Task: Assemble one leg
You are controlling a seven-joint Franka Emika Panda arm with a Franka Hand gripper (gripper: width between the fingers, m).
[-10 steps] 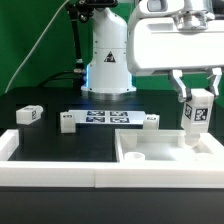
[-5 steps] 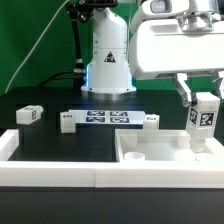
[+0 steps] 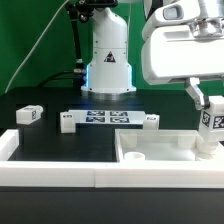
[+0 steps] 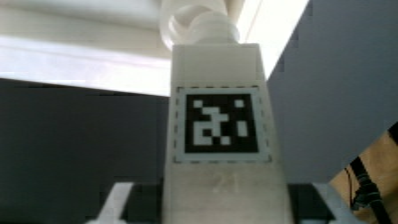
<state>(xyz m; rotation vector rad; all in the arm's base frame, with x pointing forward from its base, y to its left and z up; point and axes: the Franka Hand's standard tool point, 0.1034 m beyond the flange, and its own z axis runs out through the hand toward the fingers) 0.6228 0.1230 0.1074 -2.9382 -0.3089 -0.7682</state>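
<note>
We judge the pick-up to be done. The leg [image 3: 213, 122] is off the tabletop [image 3: 60, 142] and in the hand [image 3: 207, 104], whose fingers are closed against its sides. In the wrist view the leg stands upright between them, with its black-and-white tag facing the camera.

The leg hangs upright at the exterior view's right edge, over the near right corner of the white panel [image 3: 160, 150], with its lower end down near the panel's surface. We cannot tell whether that end has reached a corner hole or only hovers above one, because the frame edge cuts the spot off. What remains, by our reading, is to seat the leg in its hole, fix it there and let go.

The tabletop is matt black, with a white rail [image 3: 50, 172] along its front. The marker board [image 3: 105, 118] lies flat in the middle. A small tagged block [image 3: 67, 123] sits at one end of it and another block [image 3: 151, 121] at the other. A third block [image 3: 30, 115] sits well apart on the exterior view's left. Behind the board stands the arm's white base [image 3: 108, 60], and a green backdrop [image 3: 35, 45] closes off the room.
</note>
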